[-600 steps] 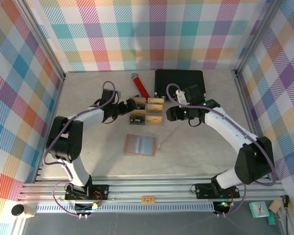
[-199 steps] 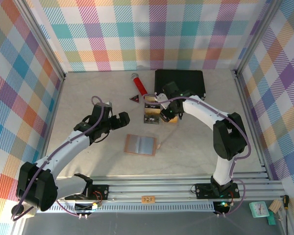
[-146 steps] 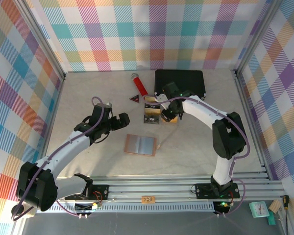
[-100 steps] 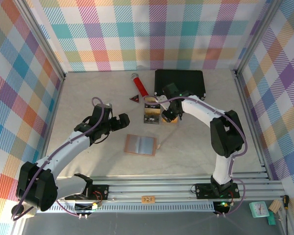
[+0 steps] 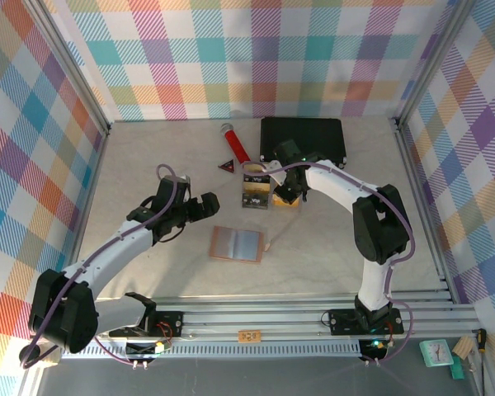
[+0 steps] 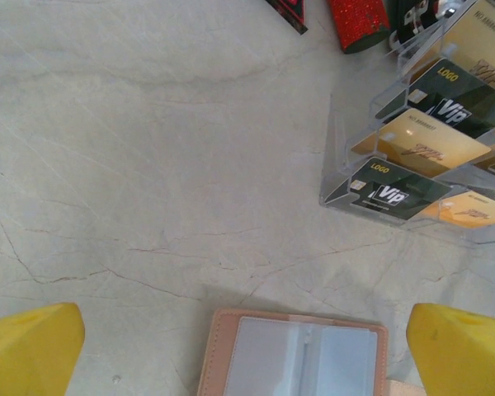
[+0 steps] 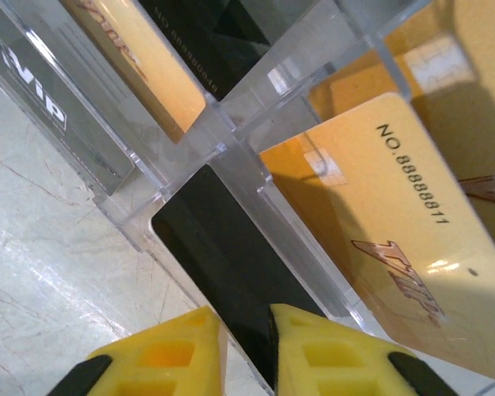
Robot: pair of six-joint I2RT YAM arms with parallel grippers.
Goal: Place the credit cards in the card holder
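Right gripper [image 7: 246,351]: closing on the dark card [image 7: 223,256] at its near end, long axis running ahead into the clear tray [image 7: 231,140] (left gripper [image 6: 247,346] hanging wide open above the wallet [image 6: 297,363]).

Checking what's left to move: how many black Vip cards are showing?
2 showing: one black Vip card at the clear tray's near-left corner, another two rows behind; more may be hidden.

White arms [image 5: 107,247], black joints [image 5: 371,231], seemingly purple cables [image 5: 167,167], yellow jaws.
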